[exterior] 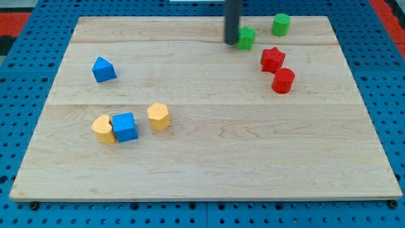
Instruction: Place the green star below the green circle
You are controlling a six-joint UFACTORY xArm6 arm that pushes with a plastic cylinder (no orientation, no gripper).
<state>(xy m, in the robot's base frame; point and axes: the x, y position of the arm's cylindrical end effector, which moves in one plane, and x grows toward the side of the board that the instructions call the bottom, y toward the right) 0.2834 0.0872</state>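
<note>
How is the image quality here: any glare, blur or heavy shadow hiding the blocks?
Camera view: even, soft lighting, no glare on the wooden board; blocks cast only faint shadows; edges slightly soft throughout; my tip sits against the green star, left of it, partly masking its edge.

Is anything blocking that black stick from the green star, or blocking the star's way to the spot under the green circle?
Nothing visible does. My tip sits right against the green star on its left in the view. The spot below the green circle is bare board; the red star lies just lower, close to that path.
</note>
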